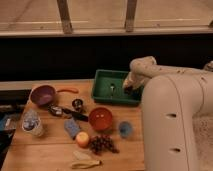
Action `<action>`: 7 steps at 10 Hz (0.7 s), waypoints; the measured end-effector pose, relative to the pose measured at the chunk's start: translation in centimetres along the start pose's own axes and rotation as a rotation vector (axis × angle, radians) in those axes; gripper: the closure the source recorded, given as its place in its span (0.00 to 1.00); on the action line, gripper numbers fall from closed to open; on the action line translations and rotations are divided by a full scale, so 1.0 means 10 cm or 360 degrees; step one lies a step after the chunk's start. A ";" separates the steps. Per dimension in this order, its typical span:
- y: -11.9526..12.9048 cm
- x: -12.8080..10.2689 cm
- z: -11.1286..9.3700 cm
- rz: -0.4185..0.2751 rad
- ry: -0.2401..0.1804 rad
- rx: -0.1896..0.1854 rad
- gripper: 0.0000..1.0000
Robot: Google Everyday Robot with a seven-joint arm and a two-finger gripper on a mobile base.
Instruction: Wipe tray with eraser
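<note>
The green tray lies at the back of the wooden table, right of centre. My gripper is down over the tray's right end, at the tip of the white arm that bends in from the right. The arm's end hides whatever the gripper carries, so the eraser does not show. A small pale speck lies on the tray floor.
A purple bowl, an orange bowl, a carrot-like stick, a small metal cup, a blue sponge, a blue cup, an apple, grapes and a banana lie on the table. My bulky white body fills the right.
</note>
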State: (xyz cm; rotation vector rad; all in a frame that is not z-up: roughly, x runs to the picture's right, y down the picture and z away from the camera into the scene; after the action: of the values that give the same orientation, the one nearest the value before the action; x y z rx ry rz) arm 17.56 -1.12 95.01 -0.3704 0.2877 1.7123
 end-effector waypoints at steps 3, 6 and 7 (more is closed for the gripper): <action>0.18 -0.16 0.17 -0.0029 0.0000 -0.0035 1.00; 0.62 0.01 0.13 -0.0164 0.0006 -0.0144 1.00; 0.69 0.08 0.09 -0.0194 0.0007 -0.0171 1.00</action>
State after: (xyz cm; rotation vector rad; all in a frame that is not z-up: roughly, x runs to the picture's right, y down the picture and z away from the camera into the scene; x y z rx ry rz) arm 10.57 -1.20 95.36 -0.4617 0.1735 1.6111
